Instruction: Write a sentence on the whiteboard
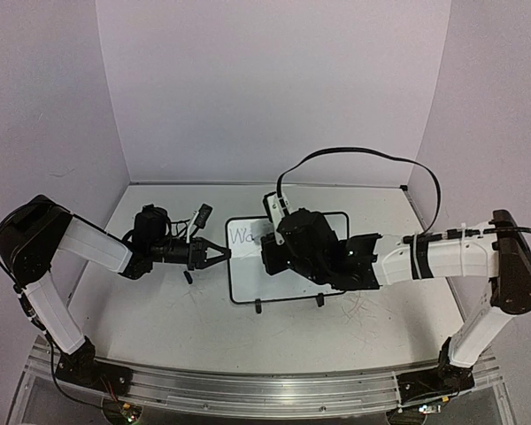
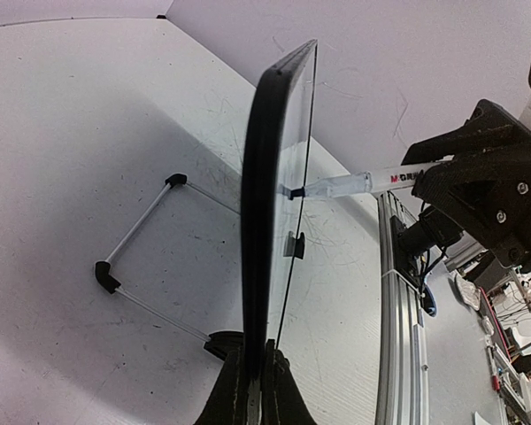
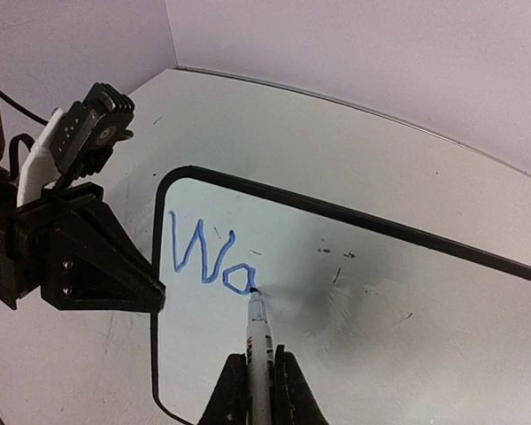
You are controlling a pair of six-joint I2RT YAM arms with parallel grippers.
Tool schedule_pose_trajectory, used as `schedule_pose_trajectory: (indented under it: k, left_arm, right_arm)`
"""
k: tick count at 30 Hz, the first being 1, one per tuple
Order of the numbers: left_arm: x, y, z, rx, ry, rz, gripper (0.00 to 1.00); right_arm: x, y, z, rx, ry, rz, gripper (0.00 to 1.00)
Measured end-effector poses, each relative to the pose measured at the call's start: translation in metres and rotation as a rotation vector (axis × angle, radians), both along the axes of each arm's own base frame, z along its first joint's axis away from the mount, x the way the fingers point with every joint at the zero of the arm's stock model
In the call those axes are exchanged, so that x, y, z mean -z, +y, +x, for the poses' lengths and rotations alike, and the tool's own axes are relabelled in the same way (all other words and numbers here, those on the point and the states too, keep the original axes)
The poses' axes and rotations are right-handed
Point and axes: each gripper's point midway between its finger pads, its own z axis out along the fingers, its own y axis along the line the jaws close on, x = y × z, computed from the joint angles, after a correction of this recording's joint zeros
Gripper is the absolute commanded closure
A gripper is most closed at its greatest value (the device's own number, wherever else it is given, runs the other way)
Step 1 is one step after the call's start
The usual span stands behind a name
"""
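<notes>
The whiteboard (image 1: 248,266) stands tilted on its black feet mid-table; it shows edge-on in the left wrist view (image 2: 264,195) and face-on in the right wrist view (image 3: 398,319). My left gripper (image 1: 219,252) is shut on its left edge (image 2: 257,372). My right gripper (image 3: 258,376) is shut on a white marker (image 3: 257,332) whose tip touches the board. The sentence (image 3: 205,258) reads only "Wa" in blue at the board's upper left; it also shows in the top view (image 1: 241,236). The marker also shows in the left wrist view (image 2: 363,182).
A small black piece (image 1: 187,276) lies on the table below the left gripper. The purple walls (image 1: 265,88) close in the back and sides. The aluminium rail (image 1: 248,390) runs along the near edge. A black cable (image 1: 363,155) loops above the right arm.
</notes>
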Motion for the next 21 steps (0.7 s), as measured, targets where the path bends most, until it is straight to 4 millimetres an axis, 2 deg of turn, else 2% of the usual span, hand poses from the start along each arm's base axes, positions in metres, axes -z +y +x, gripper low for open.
schedule_pose_trajectory:
  k: [12,21]
  left_arm:
    - [0.0,0.0,0.0,0.003,0.0,-0.001,1.0]
    - [-0.001,0.0,-0.002,0.01,-0.002,-0.004,1.0]
  right_arm:
    - [-0.001,0.002,-0.002,-0.016,0.007,0.012,1.0]
    - [-0.02,-0.007,-0.006,-0.036,-0.014,0.064,1.0]
